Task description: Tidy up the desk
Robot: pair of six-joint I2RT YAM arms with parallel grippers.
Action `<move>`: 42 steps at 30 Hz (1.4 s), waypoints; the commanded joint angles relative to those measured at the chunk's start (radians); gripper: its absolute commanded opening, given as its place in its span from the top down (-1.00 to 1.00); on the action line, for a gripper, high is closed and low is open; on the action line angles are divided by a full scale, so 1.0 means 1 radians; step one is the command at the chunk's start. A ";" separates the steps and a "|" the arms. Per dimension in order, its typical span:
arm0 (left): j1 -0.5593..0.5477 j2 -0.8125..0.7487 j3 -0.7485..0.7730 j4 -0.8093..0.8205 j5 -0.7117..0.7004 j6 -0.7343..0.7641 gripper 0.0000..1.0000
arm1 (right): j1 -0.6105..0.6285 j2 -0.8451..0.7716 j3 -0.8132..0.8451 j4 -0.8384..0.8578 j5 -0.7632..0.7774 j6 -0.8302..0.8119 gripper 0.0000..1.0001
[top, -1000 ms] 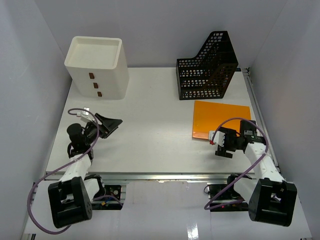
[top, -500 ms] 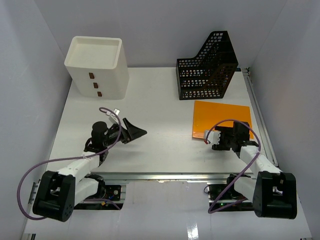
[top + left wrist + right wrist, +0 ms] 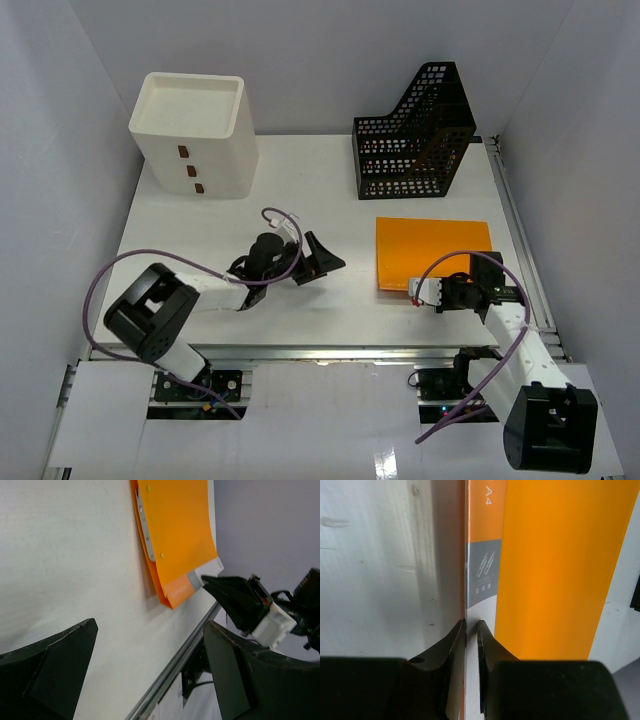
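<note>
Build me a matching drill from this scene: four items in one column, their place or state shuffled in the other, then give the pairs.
1. white drawer box
2. black mesh file holder
3. left gripper
4. right gripper

A. shut on the orange folder at its near edge
B. far-left part of the desk
C. open, holding nothing
D. far side, just behind the folder

Pairs: 1-B; 2-D; 3-C; 4-A

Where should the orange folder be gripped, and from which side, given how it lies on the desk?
Grip its near edge beside the grey label, coming in low from the robot's side. The orange folder is thin and lies flat on the desk, so only an edge offers a pinch. The right gripper is closed on that edge, which looks straight in the left wrist view.
</note>
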 commanded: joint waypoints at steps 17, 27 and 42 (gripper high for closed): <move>-0.173 0.415 0.393 0.067 -0.055 -0.188 -0.57 | 0.004 -0.172 0.168 -0.320 -0.327 0.112 0.85; -0.174 0.443 0.357 0.215 0.029 -0.279 0.46 | 0.004 -0.230 0.150 -0.327 -0.394 0.130 0.81; -0.171 0.047 0.493 -0.356 -0.153 0.397 1.00 | 0.004 -0.287 0.318 -0.366 -0.512 0.311 -0.40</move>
